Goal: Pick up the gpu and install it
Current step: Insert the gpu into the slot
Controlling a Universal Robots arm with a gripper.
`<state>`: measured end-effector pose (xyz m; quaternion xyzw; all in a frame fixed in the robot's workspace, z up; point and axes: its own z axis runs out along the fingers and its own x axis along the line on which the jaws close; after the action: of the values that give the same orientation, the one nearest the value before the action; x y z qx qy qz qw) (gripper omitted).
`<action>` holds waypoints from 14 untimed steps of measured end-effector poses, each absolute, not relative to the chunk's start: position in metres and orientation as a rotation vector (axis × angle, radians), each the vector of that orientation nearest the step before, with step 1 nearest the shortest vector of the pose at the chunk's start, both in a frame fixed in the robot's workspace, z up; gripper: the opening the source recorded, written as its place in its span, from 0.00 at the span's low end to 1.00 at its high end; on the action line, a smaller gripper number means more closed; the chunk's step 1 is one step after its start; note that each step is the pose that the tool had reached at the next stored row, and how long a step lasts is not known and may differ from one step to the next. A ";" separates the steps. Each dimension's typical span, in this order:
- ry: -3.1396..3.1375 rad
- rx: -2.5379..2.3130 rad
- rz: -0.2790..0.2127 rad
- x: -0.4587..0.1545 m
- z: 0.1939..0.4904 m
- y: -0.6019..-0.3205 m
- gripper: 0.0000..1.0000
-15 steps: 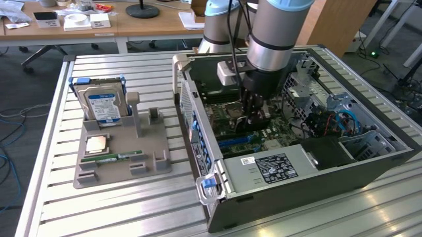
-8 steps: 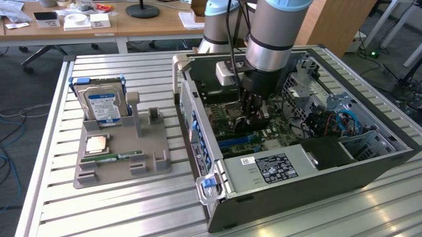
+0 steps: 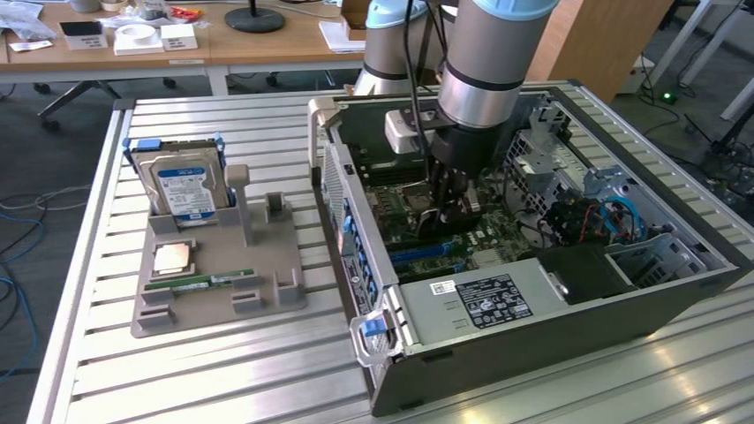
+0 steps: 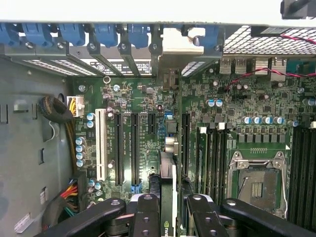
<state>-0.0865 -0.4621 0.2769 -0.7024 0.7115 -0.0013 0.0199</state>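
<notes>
Gripper (image 4: 173, 205) jaws pinch narrowly on the gpu (image 4: 167, 182), held edge-on inside the open case (image 3: 495, 353) over the motherboard (image 4: 123, 98). The card runs parallel to the long slots (image 4: 134, 148), apparently so its edge can meet one.

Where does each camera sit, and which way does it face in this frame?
Exterior view: off the arm, up high, looking down at the table and the open case; the arm and gripper show, reaching into the case.
Wrist view: on the wrist, looking down past the fingers onto the motherboard; the gripper is closed on the gpu, seen edge-on.
Shared: the gripper, the motherboard and the inside of the case.
</notes>
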 end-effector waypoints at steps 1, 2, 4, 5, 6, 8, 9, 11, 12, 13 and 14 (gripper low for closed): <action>2.208 -2.179 -0.004 -0.087 0.277 -0.462 0.26; 2.208 -2.179 -0.004 -0.087 0.277 -0.462 0.26; 2.207 -2.179 -0.004 -0.088 0.277 -0.462 0.26; 2.207 -2.179 -0.004 -0.088 0.277 -0.462 0.26; 2.207 -2.179 -0.004 -0.088 0.277 -0.462 0.26; 2.207 -2.179 -0.004 -0.089 0.277 -0.462 0.26; 2.207 -2.179 -0.004 -0.089 0.277 -0.462 0.26; 2.207 -2.179 -0.004 -0.089 0.276 -0.462 0.26; 2.207 -2.179 -0.004 -0.089 0.275 -0.462 0.26; 2.207 -2.179 -0.004 -0.089 0.275 -0.462 0.26; 2.207 -2.179 -0.004 -0.089 0.274 -0.462 0.26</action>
<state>-0.0894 -0.4622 0.2742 -0.7024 0.7115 -0.0012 0.0199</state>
